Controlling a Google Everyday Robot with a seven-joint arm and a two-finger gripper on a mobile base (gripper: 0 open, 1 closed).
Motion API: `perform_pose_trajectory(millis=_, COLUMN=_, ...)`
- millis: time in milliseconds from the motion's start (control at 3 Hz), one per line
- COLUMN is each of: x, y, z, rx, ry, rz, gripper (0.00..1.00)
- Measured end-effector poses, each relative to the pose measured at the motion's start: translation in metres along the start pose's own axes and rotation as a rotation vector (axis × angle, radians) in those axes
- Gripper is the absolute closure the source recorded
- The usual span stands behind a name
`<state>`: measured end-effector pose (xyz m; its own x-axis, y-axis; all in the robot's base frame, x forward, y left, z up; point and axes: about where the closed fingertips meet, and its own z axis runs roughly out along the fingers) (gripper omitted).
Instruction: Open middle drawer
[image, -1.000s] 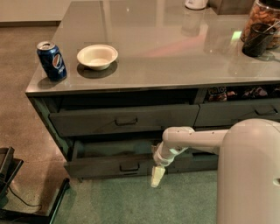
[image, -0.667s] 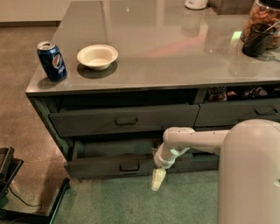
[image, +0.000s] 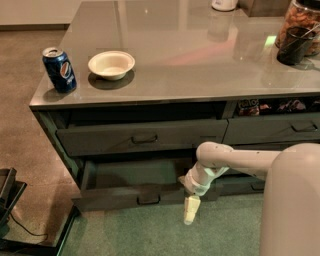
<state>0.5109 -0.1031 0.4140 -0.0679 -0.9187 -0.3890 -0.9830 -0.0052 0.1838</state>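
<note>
Dark grey-green middle drawer (image: 110, 199) standing well out toward the near side, low left. Pale gripper (image: 190, 214) hanging just right of its small dark handle (image: 148, 199); open or closed, cannot tell. Withdraw straight, without nudging the front shut.

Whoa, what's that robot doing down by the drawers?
The robot's arm reaches down to the cabinet to open the middle drawer. That drawer is already pulled well out, so you can see inside it. The pincer hangs pointing at the floor, to the right of the drawer's handle and not on it. A blue soda can and a white bowl sit on the counter above.
</note>
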Motion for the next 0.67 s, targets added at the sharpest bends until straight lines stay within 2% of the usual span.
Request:
perform_pose_trajectory(millis=333, x=0.0097, y=0.014, z=-0.0059, rx=-0.117, ry=-0.007, rz=-0.037, gripper=0.0)
perform_pose_trajectory(millis=667, x=0.0097, y=0.014, z=-0.0059, rx=-0.117, ry=-0.007, rz=-0.037, gripper=0.0)
